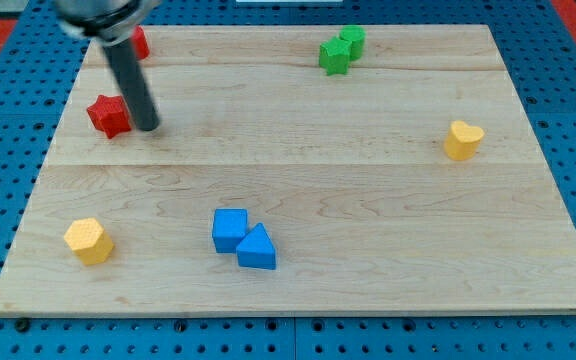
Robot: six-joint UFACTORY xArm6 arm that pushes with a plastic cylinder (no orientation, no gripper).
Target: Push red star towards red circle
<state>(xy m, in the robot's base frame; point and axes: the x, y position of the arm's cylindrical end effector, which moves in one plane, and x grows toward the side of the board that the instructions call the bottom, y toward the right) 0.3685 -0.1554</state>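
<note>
Red star (109, 115) & red circle (139, 44) seen nr top-left corner; two green blocks (340, 49) at top edge; yellow heart (462, 140) nr right edge; yellow hexagon (89, 240) bottom-left; blue pair (243, 239) nr bottom edge. Board (368, 190): pale wood grain.

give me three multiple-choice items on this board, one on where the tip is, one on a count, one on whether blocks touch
1. My tip sits where relative to the red star-shaped block?
A. at its right in the view
B. below it
C. far across the wooden board

2. How many yellow blocks are there?
A. one
B. two
C. three

3. The blue cube and blue triangular block are:
A. far apart
B. stacked
C. side by side, touching

Answers:
1 A, the rod ends just right of the star.
2 B, yellow hexagonal block and yellow heart-shaped block.
3 C, no gap shows between them.
</note>
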